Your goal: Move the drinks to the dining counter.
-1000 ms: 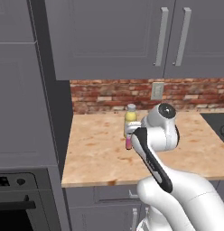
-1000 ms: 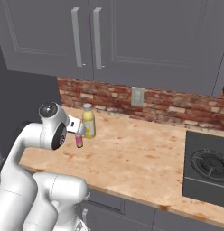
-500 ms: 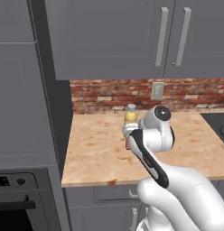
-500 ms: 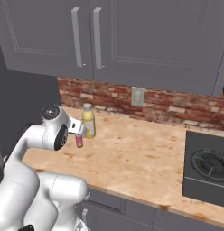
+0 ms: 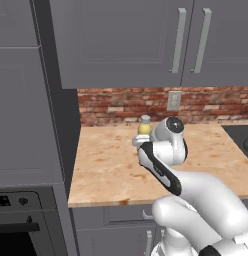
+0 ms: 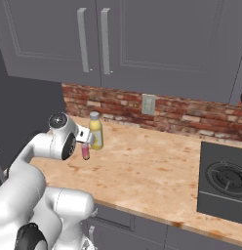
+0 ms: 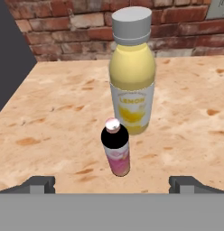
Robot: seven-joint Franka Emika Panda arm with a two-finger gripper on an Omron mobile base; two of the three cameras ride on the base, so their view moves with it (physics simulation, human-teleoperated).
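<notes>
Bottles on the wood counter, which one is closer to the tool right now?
The small pink bottle with the pale pink cap. It stands in front of the taller yellow bottle, roughly centred between the open tool's fingertips.

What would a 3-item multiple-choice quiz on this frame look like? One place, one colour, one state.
1. The pink bottle stands:
A. on the stove
B. on the wood counter, in front of the yellow bottle
C. in the hand

2. The yellow bottle's cap is:
A. pale grey
B. red
C. black

3. The hand is:
A. shut on the pink bottle
B. shut, empty
C. open, holding nothing

Answers: 1 B, hand view shows it nearer than the yellow bottle; 2 A, cap looks pale; 3 C, fingertips stand wide apart, clear of both bottles.
</notes>
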